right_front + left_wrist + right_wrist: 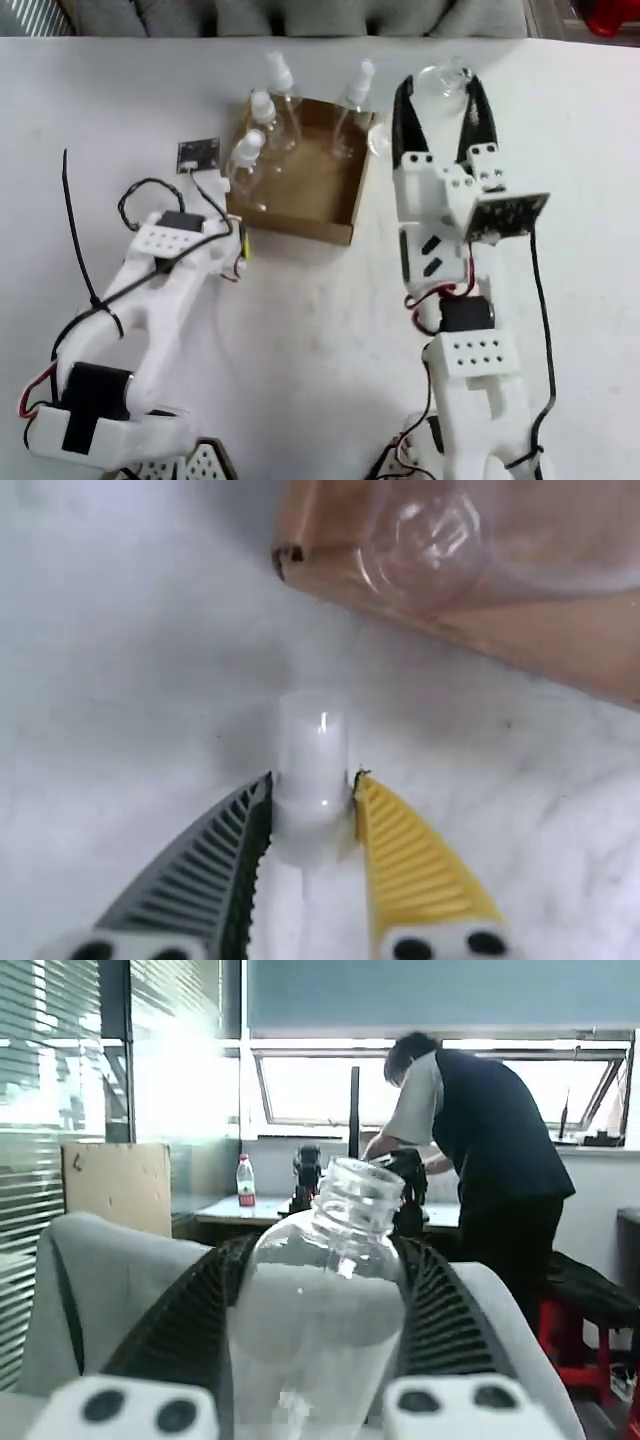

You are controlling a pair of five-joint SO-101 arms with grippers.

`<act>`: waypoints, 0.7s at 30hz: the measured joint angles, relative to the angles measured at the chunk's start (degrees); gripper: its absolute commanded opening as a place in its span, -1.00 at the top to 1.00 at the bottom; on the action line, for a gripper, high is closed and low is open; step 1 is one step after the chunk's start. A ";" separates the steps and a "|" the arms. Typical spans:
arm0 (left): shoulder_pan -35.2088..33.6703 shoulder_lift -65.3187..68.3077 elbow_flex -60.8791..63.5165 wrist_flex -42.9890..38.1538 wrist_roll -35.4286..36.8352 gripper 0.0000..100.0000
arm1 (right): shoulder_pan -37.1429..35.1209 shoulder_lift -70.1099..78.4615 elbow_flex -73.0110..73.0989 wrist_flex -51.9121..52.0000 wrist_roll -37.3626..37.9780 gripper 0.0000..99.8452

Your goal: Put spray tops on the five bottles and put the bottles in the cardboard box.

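Left arm: angled low across the table (330, 330) toward the near-left corner of the cardboard box (300, 225). The left gripper (312, 785) has its grey and yellow fingers clamped on a white spray top (313, 735), just beside the box. 
Right arm: extended straight away to the right of the box. The right gripper (445, 95) is closed around a clear uncapped bottle (445, 75), whose open neck points past the fingertips. 
Box contents: four capped bottles (262, 108), grouped toward its far and left sides.
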State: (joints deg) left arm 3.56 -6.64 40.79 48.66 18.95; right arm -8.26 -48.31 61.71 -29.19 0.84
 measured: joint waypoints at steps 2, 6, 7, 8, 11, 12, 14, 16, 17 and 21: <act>0.00 0.00 0.00 0.00 0.00 0.96 | -0.97 2.02 0.88 -4.04 0.00 0.97; 0.00 0.00 0.00 0.00 0.00 0.96 | -0.79 5.27 4.48 -11.96 0.00 0.97; 0.00 0.00 0.00 0.00 0.00 0.96 | -0.79 5.36 5.63 -13.71 0.00 0.97; 0.00 0.00 0.00 0.00 -0.18 0.96 | -0.88 5.36 6.68 -15.21 0.00 0.97; 0.00 0.00 0.00 0.00 -0.18 0.96 | -0.97 5.36 9.76 -17.32 0.00 0.97; 0.00 0.00 0.00 0.00 -0.18 0.96 | -0.88 5.27 10.46 -17.41 0.00 0.97; 0.00 0.00 0.00 0.00 -0.18 0.96 | -0.88 4.22 11.87 -17.41 0.00 0.97; 0.00 0.00 0.79 -1.76 -0.18 0.96 | -0.88 2.37 12.75 -16.79 0.00 0.97; 0.00 0.00 1.58 -2.90 -0.18 0.96 | -0.97 1.23 13.27 -15.74 0.00 0.97; 0.00 0.00 3.25 -6.33 -0.18 0.96 | -0.79 -4.40 15.65 -9.41 0.00 0.97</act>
State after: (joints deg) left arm 3.56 -6.64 44.04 42.33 18.77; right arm -9.05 -52.70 77.36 -38.59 0.84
